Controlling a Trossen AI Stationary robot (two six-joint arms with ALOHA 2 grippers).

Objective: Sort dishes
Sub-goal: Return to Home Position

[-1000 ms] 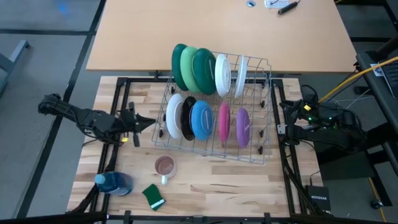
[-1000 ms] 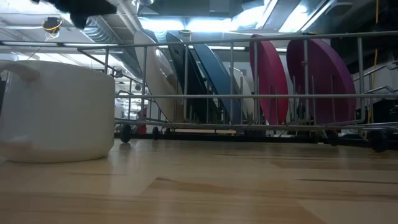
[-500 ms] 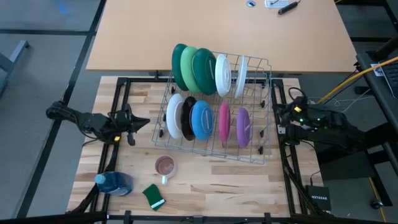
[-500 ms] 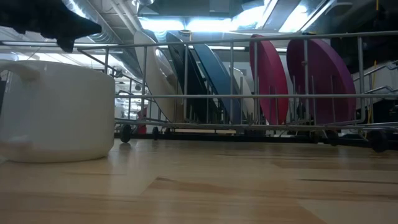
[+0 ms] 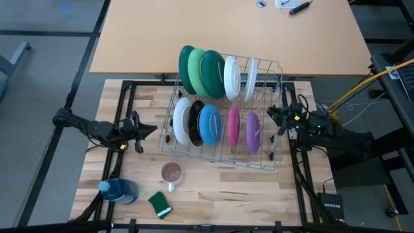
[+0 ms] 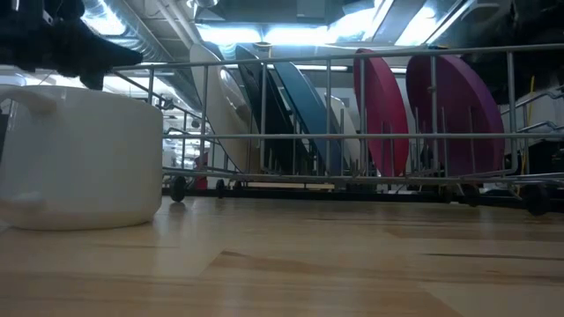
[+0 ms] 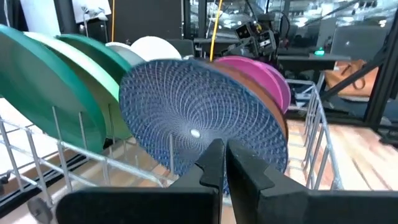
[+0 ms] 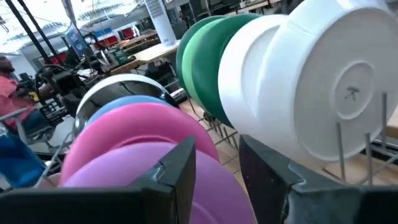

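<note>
Right hand has neared the purple plate in the rack

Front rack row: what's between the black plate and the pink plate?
Only the blue plate, on edge between the black plate and pink plate; high view shows it.

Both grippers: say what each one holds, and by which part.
Nothing is held. The left gripper is shut and empty, left of the rack; the right gripper is open and empty at the rack's right side.
</note>
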